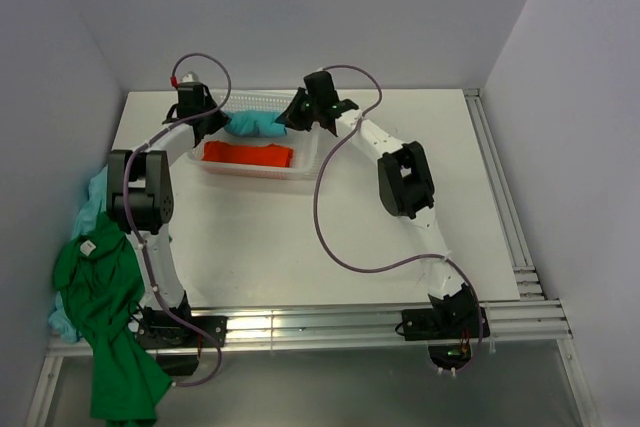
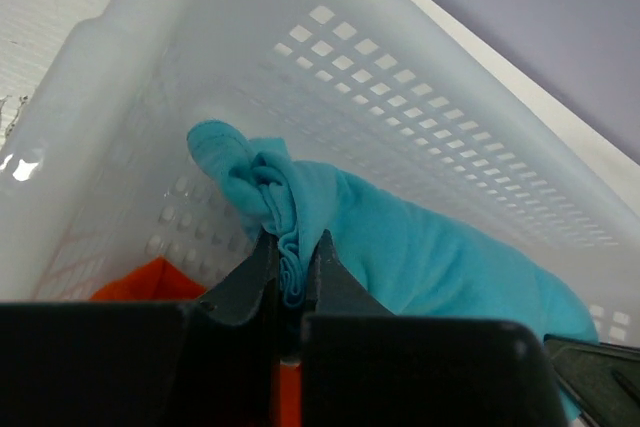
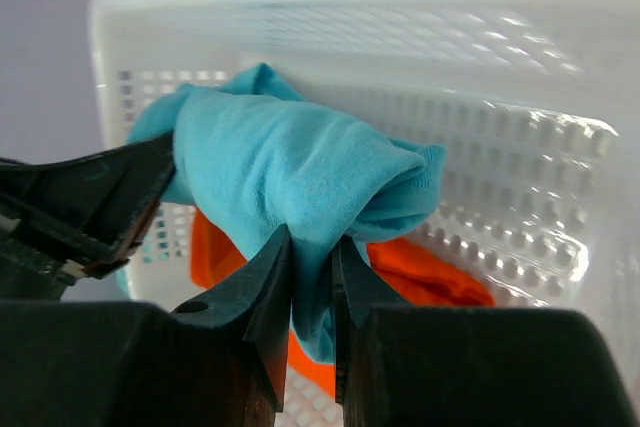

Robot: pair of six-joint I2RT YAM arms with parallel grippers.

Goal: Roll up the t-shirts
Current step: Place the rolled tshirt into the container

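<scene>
1. Turquoise t-shirt (image 1: 255,125): rolled into a compact bundle. It lies lengthwise inside the walls of the white mesh basket (image 1: 265,97), along the far side, and spans the gap between the two grippers. Whether it rests on the basket floor cannot be told.
2. Left gripper (image 2: 293,252): jaws drawn narrow, pinching a bunched fold of cloth at the left end of the roll. A loose knob of fabric stands up just beyond the fingertips.
3. Right gripper (image 3: 310,247): jaws narrow, clamped on the lower edge of the cloth near the right end of the roll. The bulk of the roll sits above the fingers.
4. Orange t-shirt (image 1: 248,155): lies in the near part of the same basket as a flat, long bundle. In the wrist views it shows below and beside the turquoise one. Neither gripper touches it.
5. Basket position: on the far left part of the table (image 1: 260,237), close to the back wall.
6. Dark green t-shirt (image 1: 105,297): unrolled and crumpled, draped over the near left corner of the table beside the left arm's base, hanging past the front rail.
7. Pale blue t-shirt (image 1: 90,209): unrolled, showing at the left edge, partly under the dark green one.
</scene>
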